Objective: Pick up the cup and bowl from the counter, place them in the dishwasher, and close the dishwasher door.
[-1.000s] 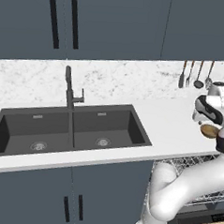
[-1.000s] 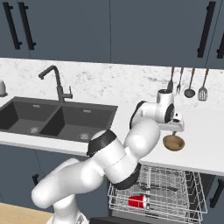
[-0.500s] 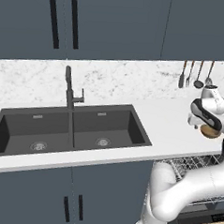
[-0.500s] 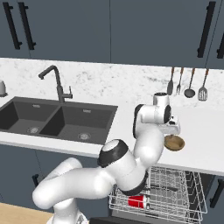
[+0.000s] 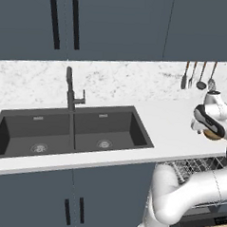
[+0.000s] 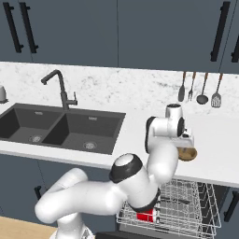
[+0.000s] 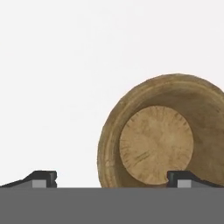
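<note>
The wooden bowl [image 7: 162, 140] sits upright on the white counter [image 7: 65, 87], right of centre in the hand view. My gripper [image 7: 113, 179] hangs open just above it. One fingertip [image 7: 183, 178] is over the bowl's inside, the other over bare counter, so the bowl's near rim lies between them. From the base, the hand [image 6: 186, 144] covers part of the bowl [image 6: 188, 154], as in the left base view, with the gripper [image 5: 207, 127] over the bowl [image 5: 213, 136]. A red cup [image 6: 145, 215] lies in the dishwasher's pulled-out wire rack [image 6: 186, 205].
A black double sink [image 5: 71, 132] with a dark faucet [image 5: 69, 91] takes up the counter's left. Several utensils [image 6: 198, 88] hang on the marble backsplash behind the bowl. The rack [image 5: 193, 165] sticks out below the counter edge, with dark cabinets beside it.
The hand has sunk a little toward the bowl and the elbow has swung. The jaws have stayed open, and the bowl has not moved.
</note>
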Tool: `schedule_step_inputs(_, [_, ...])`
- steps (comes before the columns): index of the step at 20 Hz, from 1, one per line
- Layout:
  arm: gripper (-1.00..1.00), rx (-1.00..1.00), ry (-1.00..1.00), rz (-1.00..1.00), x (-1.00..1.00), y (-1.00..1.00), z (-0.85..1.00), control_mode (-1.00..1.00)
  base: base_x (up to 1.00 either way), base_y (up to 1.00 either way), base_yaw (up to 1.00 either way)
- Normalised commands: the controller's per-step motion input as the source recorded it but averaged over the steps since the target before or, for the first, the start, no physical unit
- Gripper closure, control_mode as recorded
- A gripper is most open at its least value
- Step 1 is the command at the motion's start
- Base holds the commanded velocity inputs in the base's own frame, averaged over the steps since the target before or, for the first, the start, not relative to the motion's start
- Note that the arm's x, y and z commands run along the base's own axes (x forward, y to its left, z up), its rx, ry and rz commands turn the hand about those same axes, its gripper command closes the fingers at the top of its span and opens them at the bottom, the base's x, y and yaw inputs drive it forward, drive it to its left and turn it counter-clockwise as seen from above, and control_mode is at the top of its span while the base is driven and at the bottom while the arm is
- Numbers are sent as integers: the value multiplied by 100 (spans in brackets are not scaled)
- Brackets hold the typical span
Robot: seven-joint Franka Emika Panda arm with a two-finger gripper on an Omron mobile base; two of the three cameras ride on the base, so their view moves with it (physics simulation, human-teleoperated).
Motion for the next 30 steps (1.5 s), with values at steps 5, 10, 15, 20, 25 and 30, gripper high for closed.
schedule_step_inputs(5, [-100, 0, 0, 4, 0, -1, -18, -100, 0, 0, 0])
schedule_step_inputs(10, [-100, 0, 0, 4, 0, 0, -17, -100, 0, 0, 0])
schedule_step_inputs(15, [100, 0, 0, 4, 0, 0, -13, -100, 0, 0, 0])
schedule_step_inputs(20, [100, 0, 0, 4, 0, 0, -9, -100, 0, 0, 0])
schedule_step_inputs(25, [100, 0, 1, 2, 0, 0, 0, -100, 0, 0, 0])
schedule_step_inputs(30, [100, 0, 2, 0, -37, 0, 9, -100, 0, 0, 0])
